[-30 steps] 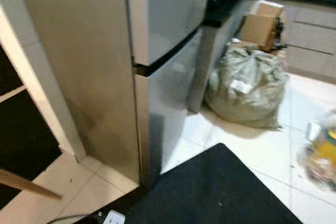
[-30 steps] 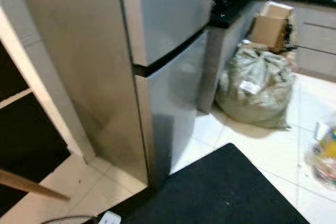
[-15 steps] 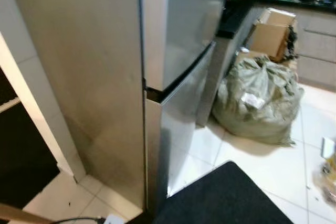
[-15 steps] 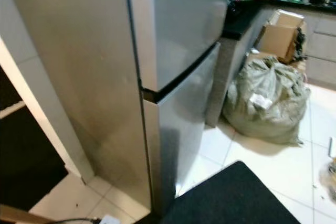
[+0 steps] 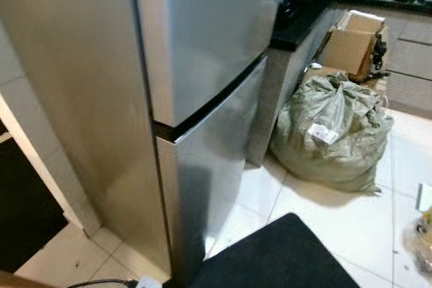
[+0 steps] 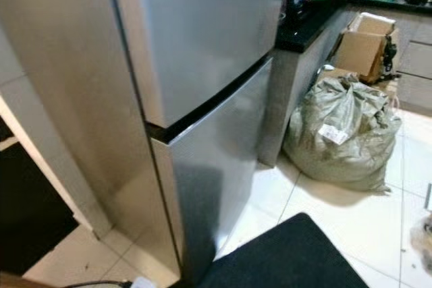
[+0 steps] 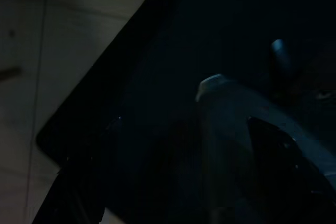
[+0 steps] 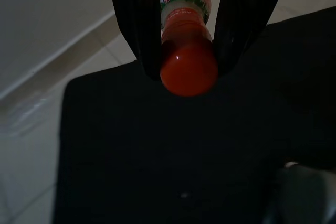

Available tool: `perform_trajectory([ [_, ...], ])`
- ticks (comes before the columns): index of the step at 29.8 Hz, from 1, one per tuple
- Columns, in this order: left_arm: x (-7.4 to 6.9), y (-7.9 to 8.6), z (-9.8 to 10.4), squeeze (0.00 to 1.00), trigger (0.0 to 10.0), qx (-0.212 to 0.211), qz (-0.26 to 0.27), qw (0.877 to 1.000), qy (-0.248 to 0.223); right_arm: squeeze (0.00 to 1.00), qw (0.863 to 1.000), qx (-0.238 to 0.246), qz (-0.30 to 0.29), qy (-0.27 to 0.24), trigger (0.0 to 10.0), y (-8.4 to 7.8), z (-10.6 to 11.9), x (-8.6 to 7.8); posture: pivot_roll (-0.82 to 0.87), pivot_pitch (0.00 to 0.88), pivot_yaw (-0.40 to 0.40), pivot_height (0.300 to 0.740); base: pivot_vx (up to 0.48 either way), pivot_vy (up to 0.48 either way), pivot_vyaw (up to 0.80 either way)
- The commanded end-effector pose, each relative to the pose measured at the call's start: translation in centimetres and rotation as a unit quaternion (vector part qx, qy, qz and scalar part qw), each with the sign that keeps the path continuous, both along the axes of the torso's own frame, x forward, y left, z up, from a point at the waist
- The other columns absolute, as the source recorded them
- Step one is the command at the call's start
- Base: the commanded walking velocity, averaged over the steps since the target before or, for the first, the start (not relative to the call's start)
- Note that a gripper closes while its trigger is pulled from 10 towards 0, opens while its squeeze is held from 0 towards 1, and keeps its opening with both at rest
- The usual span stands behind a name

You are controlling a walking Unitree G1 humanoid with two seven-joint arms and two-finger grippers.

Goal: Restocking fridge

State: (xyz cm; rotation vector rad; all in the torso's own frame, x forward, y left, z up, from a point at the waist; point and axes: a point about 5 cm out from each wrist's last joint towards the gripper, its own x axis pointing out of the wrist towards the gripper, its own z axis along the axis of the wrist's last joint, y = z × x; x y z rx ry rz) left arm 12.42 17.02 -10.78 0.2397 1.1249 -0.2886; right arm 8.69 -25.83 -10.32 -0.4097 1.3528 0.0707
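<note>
Restocking is judged to be at an early stage: the fridge (image 5: 202, 85) stands with both doors closed, so opening and loading remain to be done. The right gripper (image 8: 184, 64) hangs over the black mat (image 8: 157, 150), its two fingers clamped on a red-capped bottle (image 8: 188, 51) with a printed label. The left wrist view is too dark to tell the left gripper's state.

The fridge is brushed steel, flat-faced, with a dark seam between the doors. The floor is glossy pale tile. Beside the fridge sits a bulging woven sack (image 5: 331, 133), with a cardboard box (image 5: 351, 42) behind it under the black countertop (image 5: 297, 25).
</note>
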Motion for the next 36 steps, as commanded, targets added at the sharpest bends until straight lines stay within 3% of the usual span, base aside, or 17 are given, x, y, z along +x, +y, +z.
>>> perform_trajectory([
  [1, -1.6, 0.2, -0.5, 0.0, 10.0, 0.005, -0.002, 0.999, 0.033, 0.0, 1.0, 0.006, 0.006, 0.002, 10.0, 0.6, -0.2, -0.1, -0.06, 0.0, -0.017, 0.74, 0.0, -0.48, 0.0],
  [8, -1.4, 0.5, -0.4, 0.0, 10.0, 0.017, 0.012, 0.999, 0.024, 0.0, 1.0, 0.008, 0.006, 0.001, 10.0, 0.6, -0.2, -0.1, -0.06, 0.0, -0.017, 0.74, 0.0, -0.135, 0.0],
  [12, -1.2, 1.2, -0.3, 0.0, 10.0, 0.024, 0.05, 0.998, 0.015, 0.0, 1.0, 0.008, 0.007, 0.001, 10.0, 0.6, -0.2, 0.0, -0.06, 0.0, -0.018, 0.74, 0.0, 0.0, 0.0],
  [13, -1.1, 1.6, -0.2, 1.0, 10.0, 0.025, 0.067, 0.997, 0.011, 0.0, 1.0, 0.008, 0.007, 0.001, 10.0, 0.6, -0.2, 0.0, -0.06, 0.0, -0.018, 0.74, 0.0, 0.0, 0.0],
  [19, -0.6, 3.3, 0.1, 1.0, 10.0, 0.033, 0.134, 0.99, -0.012, 0.0, 1.0, 0.007, 0.007, 0.001, 10.0, 0.5, -0.2, -0.1, -0.06, 0.0, -0.017, 0.74, 0.0, 0.0, 0.0],
  [21, 0.3, 4.5, 0.7, 1.0, 10.0, 0.035, 0.165, 0.985, -0.039, 0.0, 1.0, 0.007, 0.007, 0.001, 10.0, 0.5, -0.2, -0.1, -0.06, 0.0, -0.017, 0.74, 0.0, 0.0, 0.0],
  [24, 0.6, 4.9, 0.9, 1.0, 10.0, 0.035, 0.174, 0.983, -0.049, 0.0, 1.0, 0.007, 0.007, 0.001, 10.0, 0.5, -0.2, -0.1, -0.06, 0.0, -0.017, 0.74, 0.0, 0.0, 0.0],
  [27, 1.9, 6.0, 1.7, 1.0, 10.0, 0.03, 0.192, 0.977, -0.084, 0.0, 1.0, 0.007, 0.007, 0.001, 10.0, 0.5, -0.1, 0.0, -0.05, 0.0, -0.016, 0.74, 0.0, 0.0, 0.0],
  [31, 4.3, 7.4, 3.3, 1.0, 10.0, -0.017, 0.206, 0.967, -0.152, 0.0, 1.0, 0.007, 0.007, 0.001, 10.0, 0.5, -0.1, 0.0, -0.05, 0.0, -0.016, 0.74, 0.0, 0.0, 0.0],
  [32, 4.3, 7.4, 3.3, 1.0, 10.0, -0.017, 0.206, 0.967, -0.152, 0.0, 1.0, 0.007, 0.007, 0.001, 10.0, 0.5, -0.1, 0.0, -0.05, 0.0, -0.016, 0.74, 0.0, 0.0, 0.0],
  [36, 6.9, 8.0, 5.4, 1.0, 10.0, -0.104, 0.2, 0.947, -0.227, 0.0, 1.0, 0.008, 0.008, 0.002, 10.0, 0.5, -0.2, -0.1, -0.04, 0.0, -0.015, 0.74, 0.0, 0.0, 0.0],
])
